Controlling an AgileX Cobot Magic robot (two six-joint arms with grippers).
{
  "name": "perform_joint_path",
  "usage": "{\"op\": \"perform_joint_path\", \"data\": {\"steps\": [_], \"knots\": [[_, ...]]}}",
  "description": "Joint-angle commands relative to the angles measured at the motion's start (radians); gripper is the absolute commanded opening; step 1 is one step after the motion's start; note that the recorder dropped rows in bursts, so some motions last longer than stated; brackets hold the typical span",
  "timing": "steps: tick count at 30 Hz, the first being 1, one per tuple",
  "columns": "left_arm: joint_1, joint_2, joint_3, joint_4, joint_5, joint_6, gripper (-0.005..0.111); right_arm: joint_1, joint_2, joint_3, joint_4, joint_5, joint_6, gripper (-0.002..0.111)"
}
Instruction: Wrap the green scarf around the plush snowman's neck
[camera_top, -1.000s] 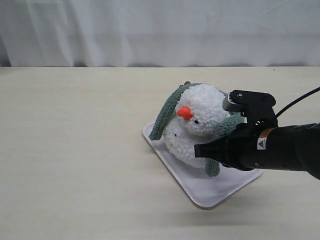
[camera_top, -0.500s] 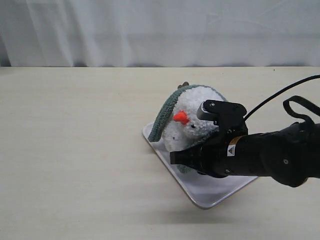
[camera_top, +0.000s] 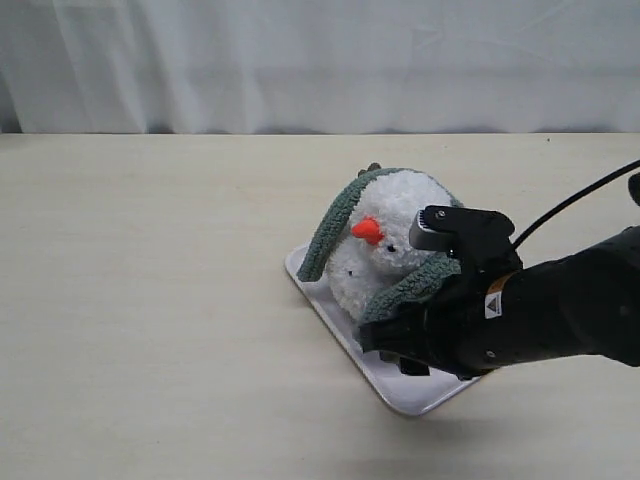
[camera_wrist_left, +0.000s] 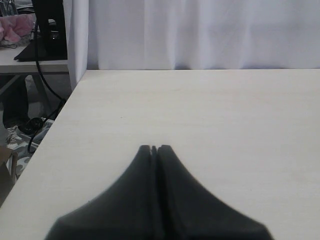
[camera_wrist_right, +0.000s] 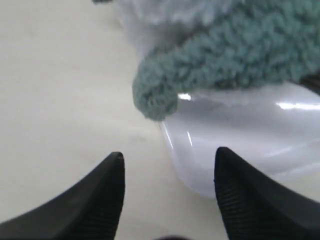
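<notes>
The plush snowman (camera_top: 402, 203) lies tilted on a white tray (camera_top: 335, 320), on the right half of the worktop (camera_top: 150, 300) and about midway between the curtain-side edge and the opposite edge. Its orange nose (camera_top: 368, 230) points towards the worktop's left edge.

The green scarf (camera_top: 335, 225) comes over the top of the head. One strand hangs down the side facing the left edge, and its end reaches the tray's corner there. A second strand crosses the front of the body just below the face and slopes down towards the right end effector (camera_wrist_right: 168, 156).

That end effector sits low at the tray's rim on the side away from the curtain, with its two fingers (camera_wrist_right: 114, 175) spread and nothing between them. In the right wrist view, the rounded end of the scarf lies just ahead of the gap, resting on the tray's edge and apart from both fingers. The black right arm (camera_top: 545, 320) reaches in from the worktop's right edge and covers the snowman's lower body and much of the tray behind it. A black cable (camera_top: 575, 205) arcs above it.

The left end effector (camera_wrist_left: 154, 148) hangs over bare worktop near the left edge, its fingers pressed together and holding nothing. A white curtain (camera_wrist_left: 200, 30) hangs along the far edge. Past the corner stands another table (camera_wrist_left: 30, 62) with a black stand and trailing cables.
</notes>
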Motion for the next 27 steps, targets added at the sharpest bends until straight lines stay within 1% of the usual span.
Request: {"op": "perform_joint_path", "data": {"steps": [1,3,5,7,10,11,15,18,20,23,27], "knots": [[0.002,-0.003,0.004,0.000,-0.012,-0.008,0.000,0.002,-0.070,-0.004,0.002,0.174,-0.056,0.052],[0.002,-0.003,0.004,0.000,-0.012,-0.008,0.000,0.002,-0.115,-0.016,0.002,0.224,-0.079,0.050],[0.002,-0.003,0.004,0.000,-0.012,-0.008,0.000,0.002,-0.162,-0.038,0.002,0.247,-0.103,0.044],[0.002,-0.003,0.004,0.000,-0.012,-0.008,0.000,0.002,-0.213,-0.061,-0.010,0.244,-0.108,0.035],[0.002,-0.003,0.004,0.000,-0.012,-0.008,0.000,0.002,-0.263,-0.106,-0.084,0.222,-0.108,0.013],[0.002,-0.003,0.004,0.000,-0.012,-0.008,0.000,0.002,-0.269,-0.122,-0.124,0.216,-0.103,0.005],[0.002,-0.003,0.004,0.000,-0.012,-0.008,0.000,0.000,-0.244,-0.204,-0.321,0.264,0.058,0.004],[0.002,-0.003,0.004,0.000,-0.012,-0.008,0.000,0.000,-0.175,-0.302,-0.521,0.401,0.199,0.004],[0.002,-0.003,0.004,0.000,-0.012,-0.008,0.000,-0.002,-0.122,-0.370,-0.587,0.495,0.230,0.004],[0.002,-0.003,0.004,0.000,-0.012,-0.008,0.000,-0.041,-0.043,-0.458,-0.578,0.563,0.212,0.004],[0.002,-0.003,0.004,0.000,-0.012,-0.008,0.000,-0.121,0.051,-0.512,-0.483,0.551,0.156,0.004]]}}
